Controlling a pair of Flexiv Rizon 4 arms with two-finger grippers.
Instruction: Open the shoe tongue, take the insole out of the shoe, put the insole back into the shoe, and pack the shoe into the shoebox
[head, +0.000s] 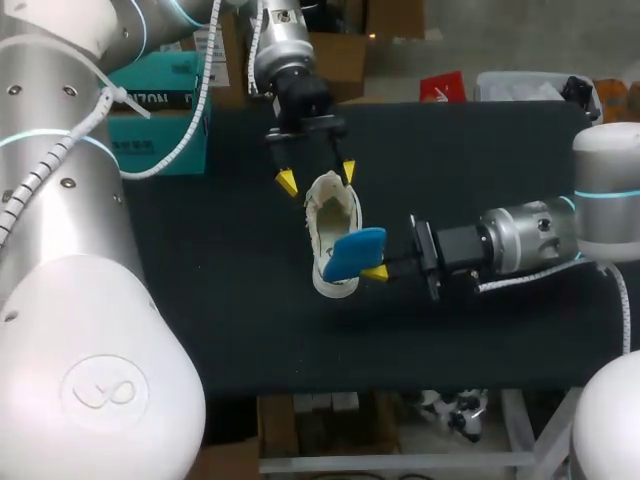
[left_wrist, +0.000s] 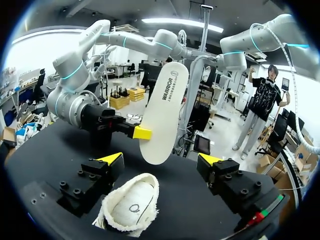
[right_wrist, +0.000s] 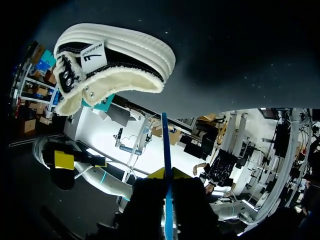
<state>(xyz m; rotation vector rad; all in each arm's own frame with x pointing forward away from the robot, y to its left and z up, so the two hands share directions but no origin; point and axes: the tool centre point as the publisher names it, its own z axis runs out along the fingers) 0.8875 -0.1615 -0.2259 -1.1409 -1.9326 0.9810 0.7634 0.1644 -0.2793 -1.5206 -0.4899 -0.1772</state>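
Observation:
A white shoe with a fleecy lining (head: 334, 222) stands on the black table (head: 230, 300) near its middle. My left gripper (head: 317, 176) hangs open just over the toe end; in the left wrist view the shoe's opening (left_wrist: 131, 206) lies between its fingers (left_wrist: 112, 159). My right gripper (head: 368, 262) is shut on the insole (head: 356, 250), blue on top, and holds it above the shoe's heel end. The left wrist view shows the insole's pale underside (left_wrist: 162, 117) standing on end. In the right wrist view the insole (right_wrist: 166, 150) is edge-on, with the shoe (right_wrist: 112, 65) ahead of it.
A teal shoebox (head: 160, 115) sits at the table's far left corner, behind my left arm. Bare black table surface lies in front of the shoe and to its left.

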